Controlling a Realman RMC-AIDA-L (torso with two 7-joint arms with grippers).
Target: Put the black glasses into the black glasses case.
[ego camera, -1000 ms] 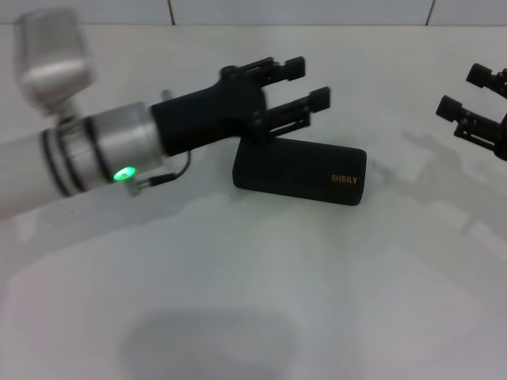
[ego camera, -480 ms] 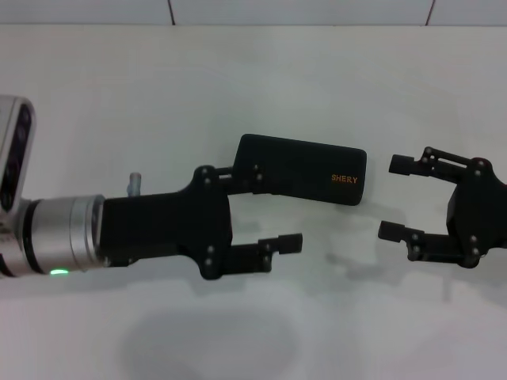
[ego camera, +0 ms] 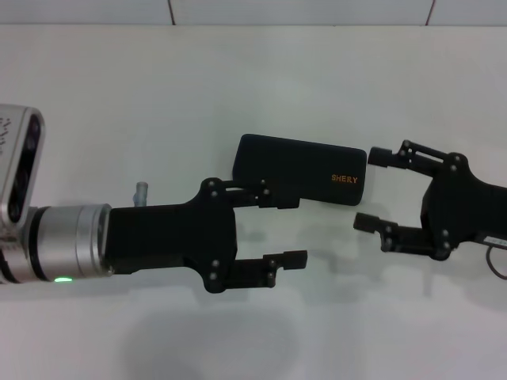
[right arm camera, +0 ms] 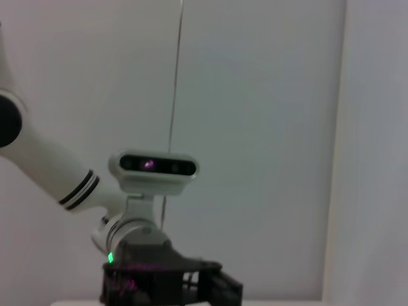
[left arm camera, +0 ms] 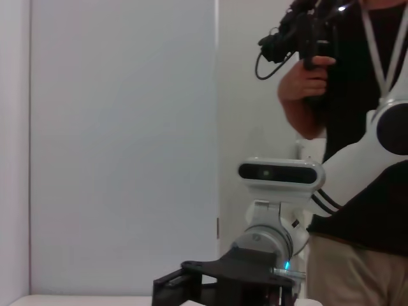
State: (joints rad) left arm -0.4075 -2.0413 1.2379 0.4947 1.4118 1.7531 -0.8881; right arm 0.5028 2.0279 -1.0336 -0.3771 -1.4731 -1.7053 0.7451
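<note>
The black glasses case [ego camera: 297, 168] lies shut on the white table, with its orange lettering facing me. The black glasses are not in view. My left gripper [ego camera: 291, 230] is open and empty at the case's near left; its upper finger [ego camera: 269, 198] overlaps the case's front edge in the head view. My right gripper [ego camera: 369, 190] is open and empty just right of the case's right end, pointing at it. The left wrist view shows the right gripper [left arm camera: 217, 284] facing it. The right wrist view shows the left gripper [right arm camera: 167, 284].
The white table [ego camera: 119, 103] runs back to a tiled wall. A person [left arm camera: 357, 127] holding a camera stands behind the right arm in the left wrist view.
My left gripper has swung from over the case's back left to its near left side. My right gripper has come in from the far right up to the case's right end.
</note>
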